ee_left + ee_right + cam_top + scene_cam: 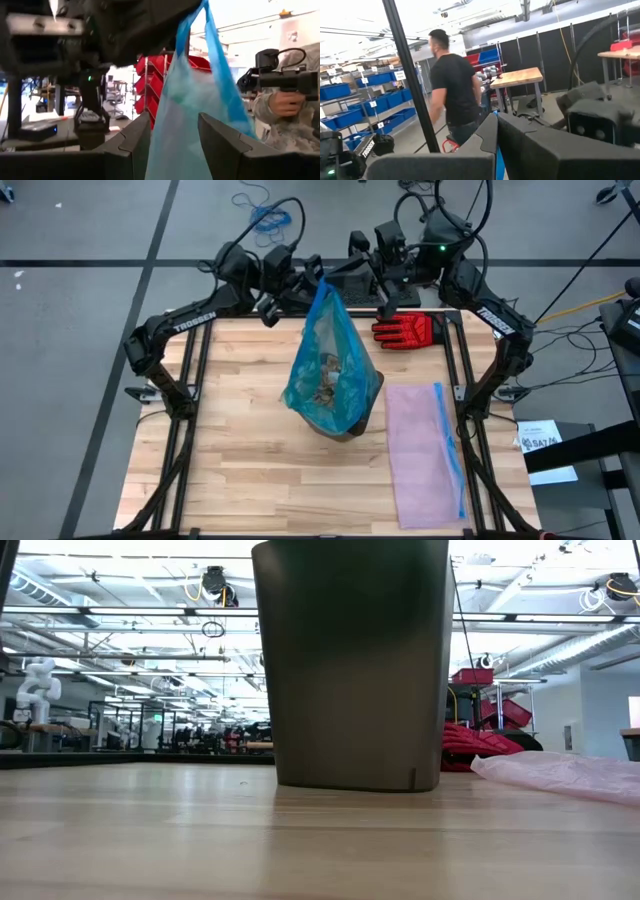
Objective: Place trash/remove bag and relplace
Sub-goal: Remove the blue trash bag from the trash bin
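The teal bag (330,370) hangs tall over the dark grey bin (350,660), with brown trash scraps (325,385) showing through its wall. Whether its bottom is clear of the bin (352,430) I cannot tell. My right gripper (322,278) is shut on the bag's top. My left gripper (172,130) is open beside the upper bag (190,100), one finger on either side of the plastic; whether they touch it I cannot tell. In the high view it sits at the far edge (290,290). My right gripper (496,125) pinches a thin strip at the top of the teal bag (495,155) between its two shut fingers. The left wrist view shows the bag's gathered top (192,30) running up into that gripper. The bag hangs below it, its top drawn taut.
A pale pink bag with a blue strip (425,450) lies flat on the table's right side (570,775). A red glove (405,330) lies at the far right (480,745). People stand beyond the table (452,85) (285,100). Bare wood lies left of the bin (240,420).
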Controlling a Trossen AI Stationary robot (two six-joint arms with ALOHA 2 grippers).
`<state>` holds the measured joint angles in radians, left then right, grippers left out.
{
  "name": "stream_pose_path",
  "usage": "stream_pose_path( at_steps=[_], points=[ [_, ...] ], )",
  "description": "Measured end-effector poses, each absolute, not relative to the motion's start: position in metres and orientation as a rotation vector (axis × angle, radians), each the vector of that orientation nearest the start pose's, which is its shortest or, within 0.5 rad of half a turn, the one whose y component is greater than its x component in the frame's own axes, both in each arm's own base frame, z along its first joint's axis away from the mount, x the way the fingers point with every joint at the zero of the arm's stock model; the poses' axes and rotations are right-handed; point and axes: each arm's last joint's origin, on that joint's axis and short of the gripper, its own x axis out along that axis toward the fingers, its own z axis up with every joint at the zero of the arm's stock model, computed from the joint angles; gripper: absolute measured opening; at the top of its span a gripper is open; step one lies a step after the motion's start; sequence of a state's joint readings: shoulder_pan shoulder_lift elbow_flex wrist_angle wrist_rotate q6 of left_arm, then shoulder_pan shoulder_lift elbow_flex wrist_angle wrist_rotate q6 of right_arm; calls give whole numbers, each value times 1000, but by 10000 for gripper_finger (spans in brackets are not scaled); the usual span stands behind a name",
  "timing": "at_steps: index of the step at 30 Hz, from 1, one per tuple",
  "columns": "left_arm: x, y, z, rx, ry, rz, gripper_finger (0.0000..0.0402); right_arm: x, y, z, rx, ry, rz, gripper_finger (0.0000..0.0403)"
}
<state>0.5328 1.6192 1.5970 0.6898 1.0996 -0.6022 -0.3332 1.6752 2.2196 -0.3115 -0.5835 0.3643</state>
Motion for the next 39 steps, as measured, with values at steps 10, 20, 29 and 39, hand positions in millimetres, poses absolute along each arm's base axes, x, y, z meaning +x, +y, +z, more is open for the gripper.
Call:
stream_pose_path(
  at_steps=[10, 20, 29, 39],
  points=[
    [323, 141, 468, -96, -265, -695, 162, 307, -89, 565, 265, -168, 305, 0],
    [343, 132, 464, -57, -295, -699, 85, 306, -89, 568, 252, -193, 310, 0],
    [345, 139, 458, -53, -259, -652, 2, 305, -89, 570, 238, -216, 315, 0],
    [353, 144, 438, -87, -114, -608, 1, 300, -94, 578, 190, -302, 310, 0]
  ],
)
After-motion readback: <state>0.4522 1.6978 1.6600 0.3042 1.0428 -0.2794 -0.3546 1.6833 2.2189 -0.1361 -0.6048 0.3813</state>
